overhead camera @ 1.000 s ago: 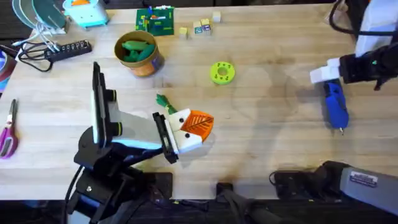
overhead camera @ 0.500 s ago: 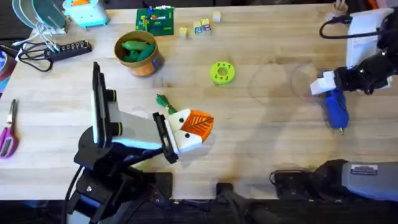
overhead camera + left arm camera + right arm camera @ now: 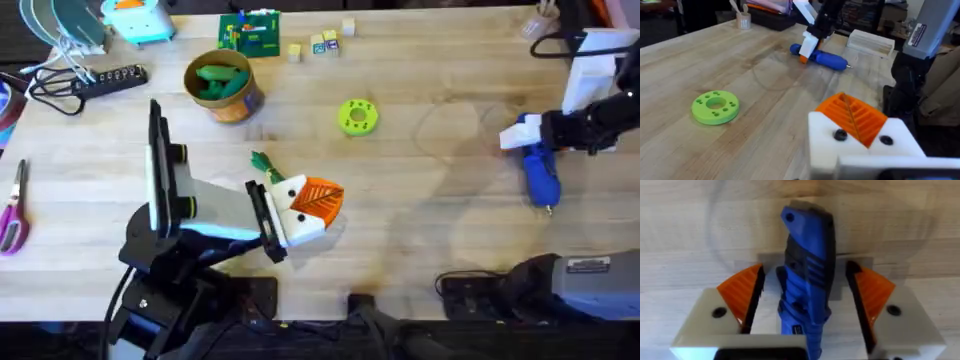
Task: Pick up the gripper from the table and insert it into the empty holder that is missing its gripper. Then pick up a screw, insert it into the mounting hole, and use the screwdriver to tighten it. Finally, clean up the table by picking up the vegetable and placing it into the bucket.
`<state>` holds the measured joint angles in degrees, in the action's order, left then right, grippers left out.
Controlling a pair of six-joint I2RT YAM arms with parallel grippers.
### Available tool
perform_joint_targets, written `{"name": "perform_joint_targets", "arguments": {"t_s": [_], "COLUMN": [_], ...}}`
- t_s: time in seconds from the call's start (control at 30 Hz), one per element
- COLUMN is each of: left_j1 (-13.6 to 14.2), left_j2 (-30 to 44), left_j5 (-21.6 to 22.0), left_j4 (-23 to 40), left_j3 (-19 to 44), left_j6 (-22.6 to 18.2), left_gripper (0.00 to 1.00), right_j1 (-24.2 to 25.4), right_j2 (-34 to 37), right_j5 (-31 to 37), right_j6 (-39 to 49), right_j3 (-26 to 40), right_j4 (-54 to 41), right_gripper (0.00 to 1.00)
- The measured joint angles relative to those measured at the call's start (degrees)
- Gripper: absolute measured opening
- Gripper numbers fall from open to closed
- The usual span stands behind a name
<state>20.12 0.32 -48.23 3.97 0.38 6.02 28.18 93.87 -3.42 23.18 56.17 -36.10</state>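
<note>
My right fingers (image 3: pixel 807 312) stand wide, 1 orange pad on either side of the screwdriver (image 3: pixel 807 280); a gap shows on both sides and neither pad touches it. Its blue handle lies flat on the worktop (image 3: pixel 685 225) midway between them. On my left fingers (image 3: pixel 860 135) I cannot tell the opening; the gripper (image 3: pixel 854 118) sits in the holder (image 3: pixel 860 150).

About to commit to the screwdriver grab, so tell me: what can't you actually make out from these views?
- Screwdriver: the right wrist view's bottom edge cuts off its tip end; the right claw straddles it, open, contact unclear.
- Screw: too small to pick out on the table overhead.
- Vegetable: its near end is hidden behind the holder overhead.
- Bucket: green contents too small to identify overhead.
</note>
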Motion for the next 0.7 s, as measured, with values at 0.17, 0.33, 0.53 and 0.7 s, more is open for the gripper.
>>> {"name": "perform_joint_targets", "arguments": {"t_s": [0.17, 0.33, 0.53, 0.7], "left_j1": [0.00, 0.00, 0.00, 0.00], "left_j2": [0.00, 0.00, -0.01, 0.00], "left_j5": [0.00, 0.00, 0.00, 0.00], "left_j4": [0.00, 0.00, 0.00, 0.00], "left_j3": [0.00, 0.00, 0.00, 0.00], "left_j6": [0.00, 0.00, 0.00, 0.00], "left_gripper": [0.005, 0.005, 0.005, 0.005], "right_j1": [0.04, 0.21, 0.24, 0.65], "right_j2": [1.29, 1.51, 1.62, 2.01], "right_j5": [0.00, 0.21, 0.14, 0.71], "right_j6": [0.00, 0.00, 0.23, 0.72], "right_j3": [1.26, 1.53, 1.63, 1.83], "right_j4": [0.13, 0.34, 0.62, 1.46], "right_gripper": [0.915, 0.811, 0.618, 0.116]}}
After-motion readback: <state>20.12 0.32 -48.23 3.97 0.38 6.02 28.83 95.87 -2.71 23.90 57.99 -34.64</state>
